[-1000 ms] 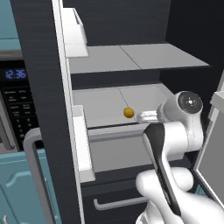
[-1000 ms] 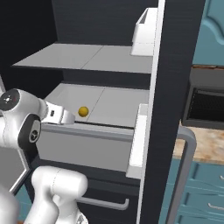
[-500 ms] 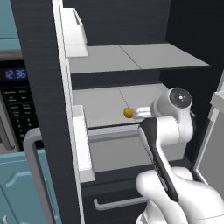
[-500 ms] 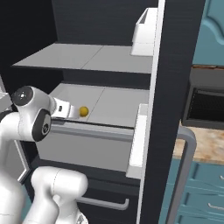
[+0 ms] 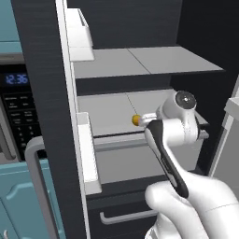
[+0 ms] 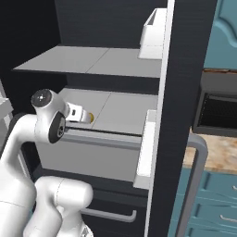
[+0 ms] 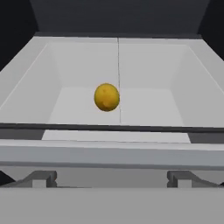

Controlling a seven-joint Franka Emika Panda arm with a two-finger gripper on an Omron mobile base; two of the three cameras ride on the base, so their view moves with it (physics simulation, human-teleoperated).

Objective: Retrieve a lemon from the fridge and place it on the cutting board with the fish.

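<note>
lemon [image 7: 106,97] mid-frame of hand view, alone on grey fridge [image 5: 42,70] shelf; dead ahead of claw [image 7: 111,178], beyond front lip | claw wide, empty | roundish; no long axis

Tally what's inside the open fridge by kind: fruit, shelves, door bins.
lemon: 1
grey shelves: 2
white door bins: 4
Total: 7
</note>
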